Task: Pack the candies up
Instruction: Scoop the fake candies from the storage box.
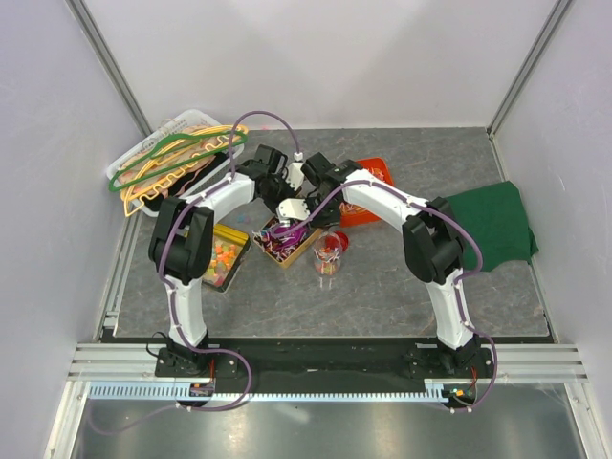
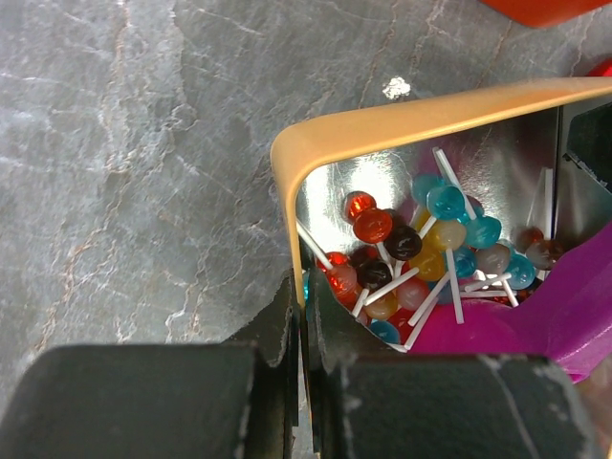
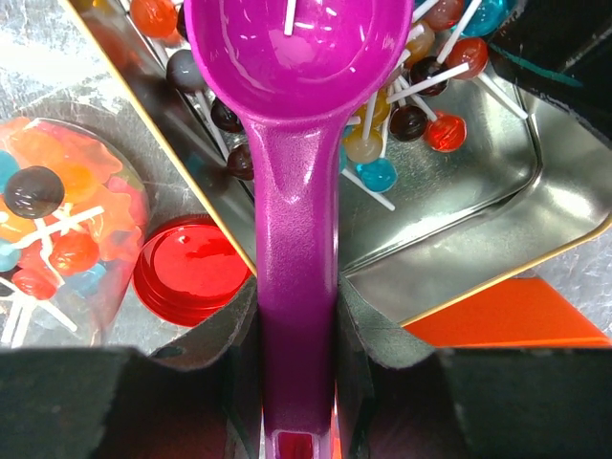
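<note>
Two grippers, both loaded. The right gripper (image 3: 296, 320) is clamped on the handle of the purple scoop (image 3: 292, 191), jaws tight on both sides of the shaft, bowl pointing away and sitting low over the tin tray (image 3: 535, 182). The bowl looks near empty, with one white stick showing at its far edge. The left gripper (image 2: 304, 335) is closed right down on the tray's orange rim at a corner, pinning it. The lollipops (image 2: 382, 229) are heaped near that corner of the tray, touching the scoop's lip, sticks crossed every way. Just beside the tray is a clear jar (image 3: 57, 239), part filled with more candies, its red lid (image 3: 191, 282) off and lying beside the jar. More pastel sweets (image 1: 223, 256) sit in a second tray under the left arm. Handling call: the lollipops are light, hard and glossy, so they'll skate off a shallow scoop. The sticks tangle and will drag neighbours out or hang over the lip. Shells are probably brittle, so don't ram them into the tin wall. Don't pinch singles; get the bowl under the heap and push toward the held corner. The tray is thin and light and would slide without that rim grip.
</note>
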Available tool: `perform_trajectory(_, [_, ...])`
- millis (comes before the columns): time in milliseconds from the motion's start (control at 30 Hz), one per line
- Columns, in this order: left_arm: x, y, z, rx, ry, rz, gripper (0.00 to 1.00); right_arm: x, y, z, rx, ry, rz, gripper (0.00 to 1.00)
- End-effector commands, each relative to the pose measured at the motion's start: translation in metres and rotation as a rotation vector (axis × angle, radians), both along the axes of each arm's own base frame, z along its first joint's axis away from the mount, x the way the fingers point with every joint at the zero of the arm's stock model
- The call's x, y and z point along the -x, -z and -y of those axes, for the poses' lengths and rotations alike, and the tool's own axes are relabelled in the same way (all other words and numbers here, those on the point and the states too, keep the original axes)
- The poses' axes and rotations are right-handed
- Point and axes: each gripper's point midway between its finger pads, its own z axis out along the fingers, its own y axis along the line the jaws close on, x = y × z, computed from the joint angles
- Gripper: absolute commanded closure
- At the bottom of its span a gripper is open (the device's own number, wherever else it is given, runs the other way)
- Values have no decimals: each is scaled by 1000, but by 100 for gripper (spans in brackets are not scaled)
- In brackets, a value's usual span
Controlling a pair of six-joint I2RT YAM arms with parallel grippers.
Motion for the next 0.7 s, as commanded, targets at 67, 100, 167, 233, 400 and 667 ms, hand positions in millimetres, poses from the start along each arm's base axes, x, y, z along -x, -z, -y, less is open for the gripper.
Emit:
perform_trajectory(67, [46,-3,27,72,226,-155,98,-52,-11,7,46,38,185,100])
perform_trajectory(100, [44,-4,30,75,241,-150,98,-53,-12,7,46,39,189,100])
perform_trajectory(167, [45,-3,32,72,253,-156,98,-54,-11,5,47,35,193,100])
perform_trajectory(233, [43,-4,35,76,259,-160,98,-56,-11,4,51,34,200,100])
perform_trajectory(400, [52,-3,43,80,313,-169,98,-59,-13,0,32,32,207,100])
perform_trajectory(667, [70,9,49,18,410,-163,98,-57,-15,-8,12,5,205,100])
